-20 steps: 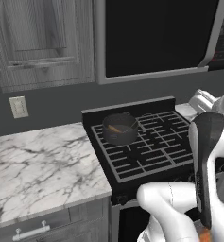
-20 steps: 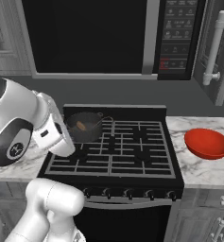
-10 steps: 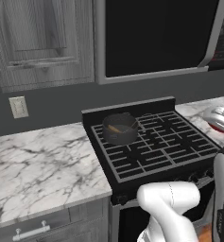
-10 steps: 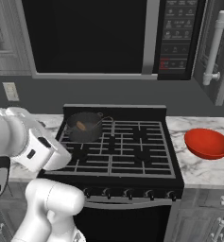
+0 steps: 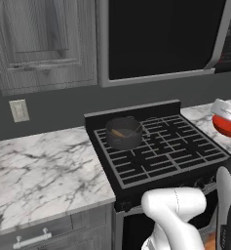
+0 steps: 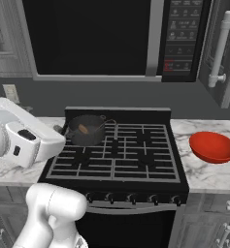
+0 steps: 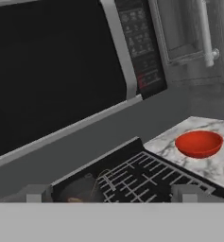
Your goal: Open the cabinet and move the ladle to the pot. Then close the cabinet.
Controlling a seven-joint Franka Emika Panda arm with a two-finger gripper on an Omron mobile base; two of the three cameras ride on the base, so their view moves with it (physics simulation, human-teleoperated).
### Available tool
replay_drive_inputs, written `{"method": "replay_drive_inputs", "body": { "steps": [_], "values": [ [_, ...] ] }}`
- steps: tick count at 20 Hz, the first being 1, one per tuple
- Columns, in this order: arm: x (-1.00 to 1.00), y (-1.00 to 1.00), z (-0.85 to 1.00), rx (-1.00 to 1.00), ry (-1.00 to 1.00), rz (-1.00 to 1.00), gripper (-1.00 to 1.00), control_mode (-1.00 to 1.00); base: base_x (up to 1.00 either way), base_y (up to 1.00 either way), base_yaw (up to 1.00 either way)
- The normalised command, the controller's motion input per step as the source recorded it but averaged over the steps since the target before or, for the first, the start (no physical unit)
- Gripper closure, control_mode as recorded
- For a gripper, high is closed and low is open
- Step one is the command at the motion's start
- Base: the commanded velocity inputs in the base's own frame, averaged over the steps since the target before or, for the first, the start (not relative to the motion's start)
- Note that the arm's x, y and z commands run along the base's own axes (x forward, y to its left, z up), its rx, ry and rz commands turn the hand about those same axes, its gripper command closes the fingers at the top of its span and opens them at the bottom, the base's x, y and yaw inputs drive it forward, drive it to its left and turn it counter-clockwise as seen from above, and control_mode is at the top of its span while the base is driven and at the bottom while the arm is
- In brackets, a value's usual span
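pot [image 7: 82, 191] cut off; ladle [image 5: 119, 133] half-hid inside

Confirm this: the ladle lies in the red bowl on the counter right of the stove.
Not right. The ladle lies in the pot on the stove's back left burner, as the right base view shows. The red bowl does sit on the counter right of the stove.

a glossy white robot arm [image 5: 178, 215] is showing as smooth, rounded, tube-like segments — bulging at the joints like fat elbows. in the left base view a long dark grey strip is running down the edge of one white link, with an orange patch glowing near the bottom. in the right base view a boxy white link [image 6: 26, 138] is carrying a small dark rectangular inset on its side — and a dark ring is edging the joint at far left.
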Motion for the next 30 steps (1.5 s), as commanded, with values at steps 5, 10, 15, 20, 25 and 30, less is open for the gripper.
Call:
{"method": "replay_drive_inputs", "body": {
  "steps": [5, 10, 15, 20, 25, 30],
  "values": [
    [-0.22, 0.04, 0.37, -0.09, -0.12, 0.02, -1.00, -1.00, 0.00, 0.00, 0.00],
    [-0.21, 0.11, 0.06, -0.11, -0.09, 0.01, -1.00, -1.00, 0.00, 0.00, 0.00],
    [-0.13, 0.01, 0.00, -0.04, -0.02, 0.01, -1.00, 1.00, -0.40, 0.06, 0.04],
    [0.00, 0.00, 0.00, 0.00, 0.00, 0.00, -1.00, 1.00, -0.83, -0.11, 0.08],
    [0.00, 0.00, 0.00, 0.00, 0.00, 0.00, -1.00, 1.00, -0.61, -0.62, 0.17],
    [0.00, 0.00, 0.00, 0.00, 0.00, 0.00, -1.00, 1.00, -0.23, -1.00, 0.23]
  ]
}}
